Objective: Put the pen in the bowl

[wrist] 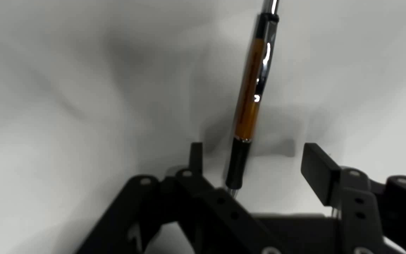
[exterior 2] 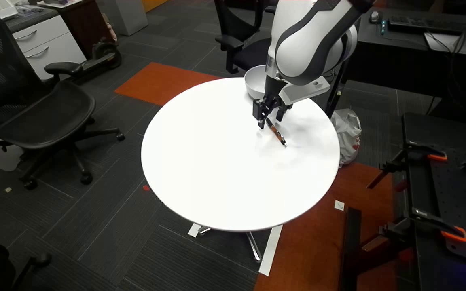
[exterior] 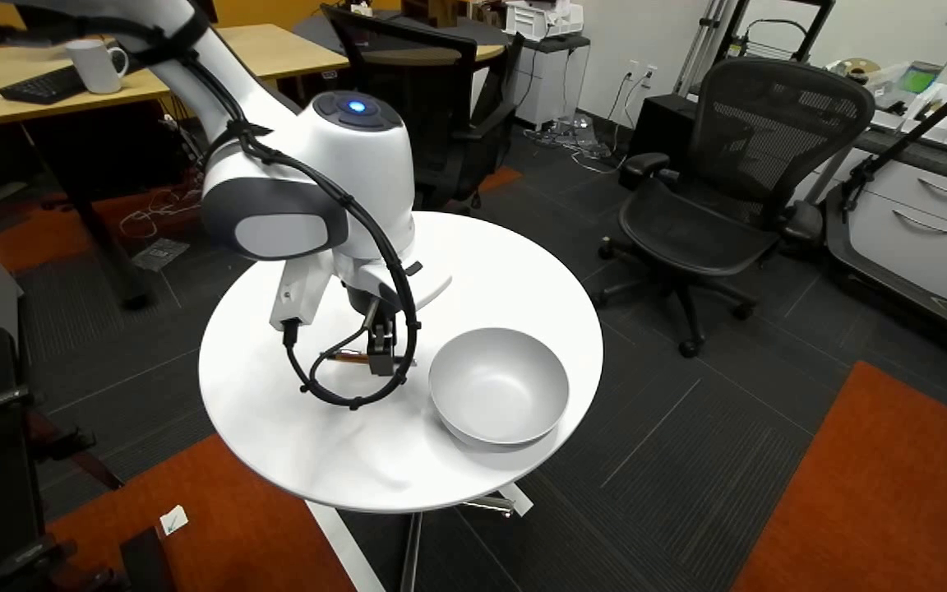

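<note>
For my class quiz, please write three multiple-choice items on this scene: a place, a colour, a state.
1. Where is the pen?
A) in the bowl
B) on the round table
C) on the floor

2. What colour is the pen's middle section?
A) orange-brown
B) green
C) blue

3. How is the gripper?
A) shut on the pen
B) shut, empty
C) open

Key:
1 B: it lies there in both exterior views.
2 A: the wrist view shows it between black parts.
3 C: the wrist view shows its jaws apart.

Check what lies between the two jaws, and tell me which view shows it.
The pen: in the wrist view, its black grip section lies between the open jaws, a gap showing on either side.
</note>
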Motion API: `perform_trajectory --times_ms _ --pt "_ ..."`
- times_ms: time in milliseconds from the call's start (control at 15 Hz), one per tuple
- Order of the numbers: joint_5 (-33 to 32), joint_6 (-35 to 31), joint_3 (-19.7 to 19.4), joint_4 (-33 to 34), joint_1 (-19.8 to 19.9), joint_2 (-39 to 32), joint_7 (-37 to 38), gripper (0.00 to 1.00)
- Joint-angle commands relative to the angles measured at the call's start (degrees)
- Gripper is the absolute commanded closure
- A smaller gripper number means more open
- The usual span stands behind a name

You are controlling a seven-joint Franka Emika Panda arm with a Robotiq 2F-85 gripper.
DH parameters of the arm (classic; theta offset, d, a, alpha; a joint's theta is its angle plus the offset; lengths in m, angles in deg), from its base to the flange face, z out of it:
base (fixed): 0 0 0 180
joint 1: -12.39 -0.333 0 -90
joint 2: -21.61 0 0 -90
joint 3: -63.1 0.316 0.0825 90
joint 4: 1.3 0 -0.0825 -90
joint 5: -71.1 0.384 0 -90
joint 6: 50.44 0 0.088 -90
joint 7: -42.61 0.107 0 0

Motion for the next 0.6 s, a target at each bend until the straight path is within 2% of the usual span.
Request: perform_trajectory --times_ms 0,333,467,533 --pt "-1.2 -0.11 -0.24 0.88 -0.36 -0.6 2.89 0.58" --pt "-1.1 -0.24 -0.28 0.76 -0.41 -0.65 3.42 0.95" --pt "-1.36 0.61 -0.42 1.27 -0.46 -0.78 3.47 1.0" --pt "-1.83 1.28 -0.11 1.54 -0.33 -0.65 2.44 0.98"
